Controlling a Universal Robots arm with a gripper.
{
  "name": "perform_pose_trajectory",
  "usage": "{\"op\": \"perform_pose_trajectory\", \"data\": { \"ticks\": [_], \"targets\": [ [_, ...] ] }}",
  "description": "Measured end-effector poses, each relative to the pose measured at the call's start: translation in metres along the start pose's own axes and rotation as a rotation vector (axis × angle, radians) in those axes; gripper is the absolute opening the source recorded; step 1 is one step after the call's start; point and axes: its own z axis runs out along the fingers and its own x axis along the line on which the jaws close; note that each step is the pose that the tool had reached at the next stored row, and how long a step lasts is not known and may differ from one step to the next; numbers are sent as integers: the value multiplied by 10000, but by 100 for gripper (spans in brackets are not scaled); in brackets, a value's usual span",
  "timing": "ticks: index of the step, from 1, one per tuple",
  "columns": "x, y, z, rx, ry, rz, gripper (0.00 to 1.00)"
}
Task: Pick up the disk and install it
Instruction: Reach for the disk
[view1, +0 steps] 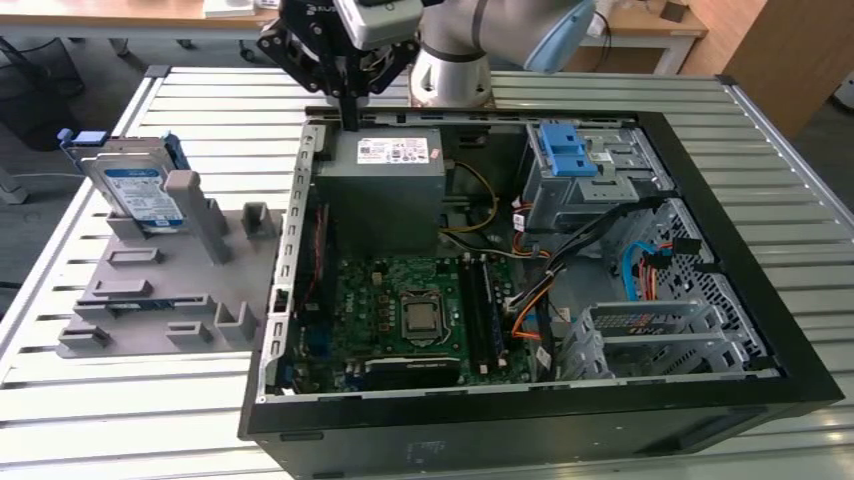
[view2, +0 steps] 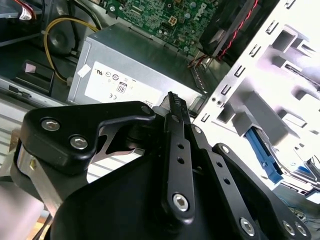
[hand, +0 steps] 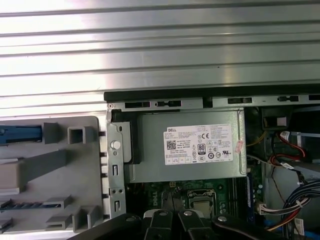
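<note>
My claw (view1: 350, 115) is pressed together, empty, upper middle of the exterior view; disk (view1: 140, 195) stands on edge in a grey holder (view1: 147, 290), upper left; I judge it rigid, dense, shock-sensitive, so grip the blue-bracketed edges.

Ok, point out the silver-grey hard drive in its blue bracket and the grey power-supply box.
Silver-grey hard drive (view1: 138, 195): exterior view, on its white-and-blue label.
Grey power-supply box (view1: 380, 205): exterior view, on its bare top face.
</note>
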Motion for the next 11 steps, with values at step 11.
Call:
{"op": "perform_pose_trajectory", "data": {
  "ticks": [11],
  "targets": [
    [89,3,1,5,78,3,11]
  ]
}}
